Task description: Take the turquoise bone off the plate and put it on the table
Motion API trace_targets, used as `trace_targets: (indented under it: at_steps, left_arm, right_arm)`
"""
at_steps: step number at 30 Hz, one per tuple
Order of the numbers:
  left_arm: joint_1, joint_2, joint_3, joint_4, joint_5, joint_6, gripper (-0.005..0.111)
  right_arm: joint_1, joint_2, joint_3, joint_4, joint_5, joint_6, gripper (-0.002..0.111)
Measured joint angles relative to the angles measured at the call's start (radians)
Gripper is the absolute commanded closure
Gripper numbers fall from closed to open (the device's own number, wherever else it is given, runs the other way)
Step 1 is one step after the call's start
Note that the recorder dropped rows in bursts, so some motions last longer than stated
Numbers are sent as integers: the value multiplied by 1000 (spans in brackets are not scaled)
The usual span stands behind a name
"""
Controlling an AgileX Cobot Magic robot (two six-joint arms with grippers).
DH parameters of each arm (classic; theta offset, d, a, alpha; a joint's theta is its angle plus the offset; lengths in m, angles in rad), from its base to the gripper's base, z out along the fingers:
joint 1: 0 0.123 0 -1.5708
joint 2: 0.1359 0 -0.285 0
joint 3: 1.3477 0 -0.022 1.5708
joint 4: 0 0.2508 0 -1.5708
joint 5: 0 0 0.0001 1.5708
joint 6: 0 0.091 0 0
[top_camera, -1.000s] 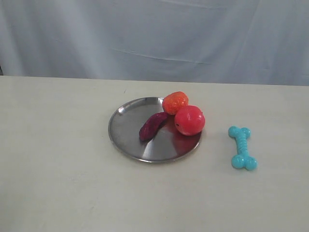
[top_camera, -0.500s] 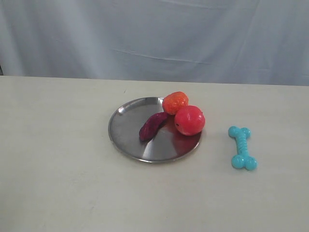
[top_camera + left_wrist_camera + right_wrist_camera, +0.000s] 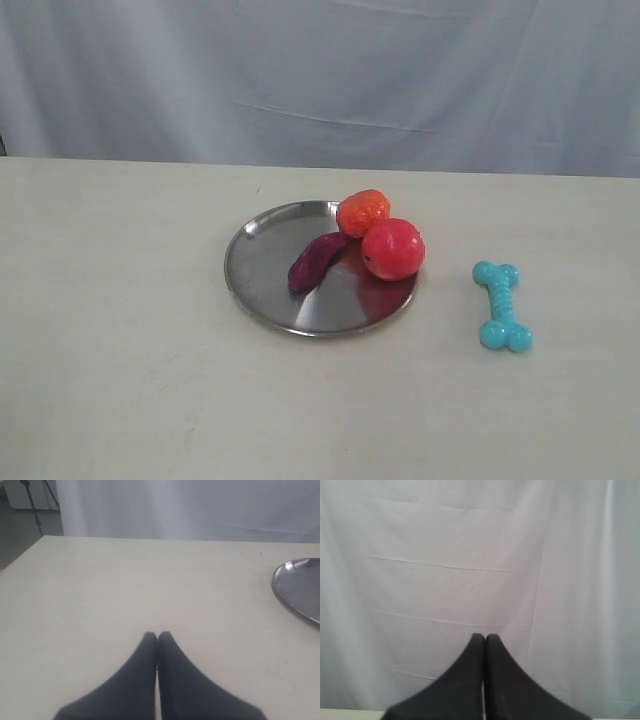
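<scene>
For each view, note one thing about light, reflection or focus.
Exterior view: soft even light, the red fruit mirrored in the plate, only a faint shadow by the bone. Left wrist view: the left pincer is blurred toward its base. Right wrist view: the right pincer is soft-edged against a pale curtain.

A creased pale cloth backdrop (image 3: 320, 80) hangs evenly lit, dark floor (image 3: 17, 545) and tripod legs (image 3: 31, 506) beside it

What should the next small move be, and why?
Probably none, just end the episode: the bone already lies on the table, apart from the plate, and the left gripper and right gripper both show jaws shut on nothing.
</scene>
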Motion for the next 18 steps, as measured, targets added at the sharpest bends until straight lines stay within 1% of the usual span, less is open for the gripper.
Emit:
trace_targets:
  at_steps: [4,6,9,11,13,15,18]
  left_arm:
    - [0,0,0,0,0,0,107]
    - [0,0,0,0,0,0,107]
    - [0,0,0,0,0,0,107]
    - [0,0,0,0,0,0,107]
    - [0,0,0,0,0,0,107]
    - [0,0,0,0,0,0,107]
    - [0,0,0,0,0,0,107]
  right_arm:
    - [0,0,0,-14,0,-2,109]
    - [0,0,0,6,2,-43,109]
    - [0,0,0,112,2,-232,109]
    - [0,0,0,222,4,-418,109]
    - [0,0,0,299,10,-548,109]
    - [0,0,0,340,24,-594,109]
    - [0,-2,0,381,31,-609,109]
